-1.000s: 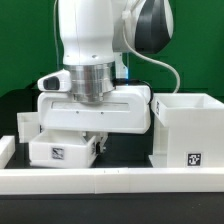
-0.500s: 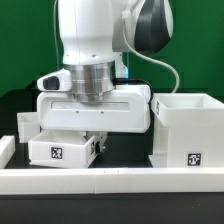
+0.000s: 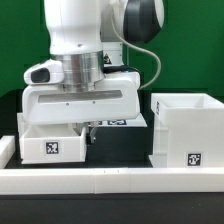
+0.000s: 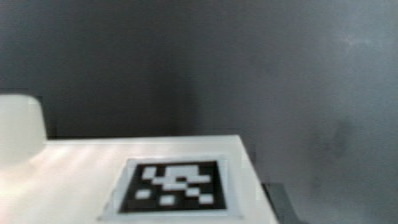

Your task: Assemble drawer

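Observation:
The drawer's large white boxy housing [image 3: 186,128] stands open-topped at the exterior view's right, with a square tag low on its front. A small white tray [image 3: 50,143] with a tag on its front sits at the exterior view's left, right under my gripper [image 3: 86,128]. The wide white hand covers the tray's top, and the fingers reach down at the tray's right end, seemingly shut on it. In the wrist view, the tray's white tagged face [image 4: 178,185] fills the near part, with a rounded white part [image 4: 15,125] beside it. The other small tray partly shows behind my hand, at the left.
A low white border rail [image 3: 110,178] runs along the front, with a short piece at the exterior view's far left [image 3: 6,148]. The tabletop is black [image 3: 120,148]. A bit of the marker board [image 3: 116,122] shows behind my hand. A green wall is behind.
My hand and the small tray have moved together toward the exterior view's left and slightly up, widening the gap to the housing. The housing has not moved.

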